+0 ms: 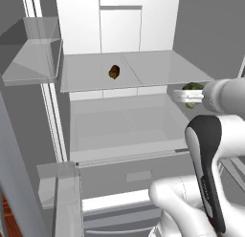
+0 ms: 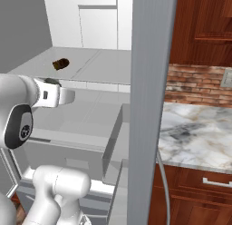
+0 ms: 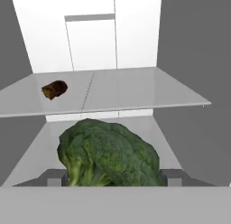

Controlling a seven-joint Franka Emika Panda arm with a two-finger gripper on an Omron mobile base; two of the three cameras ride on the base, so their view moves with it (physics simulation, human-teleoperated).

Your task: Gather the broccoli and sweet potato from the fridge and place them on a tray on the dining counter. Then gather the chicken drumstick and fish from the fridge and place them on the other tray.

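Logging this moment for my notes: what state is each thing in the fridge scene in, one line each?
fridge: door open, shelves exposed.
broccoli: between the end effector fingers, by the lower shelf; whether it is gripped, I cannot tell.
sweet potato: lying on the upper shelf, untouched.
end effector: fingers spread wide on either side of the broccoli.

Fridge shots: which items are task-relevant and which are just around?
Task things:
- broccoli, between the open gripper's fingers, in front of the lower shelf
- sweet potato, on the upper glass shelf

Just around:
- marble counter, right of the fridge
- fridge door bins
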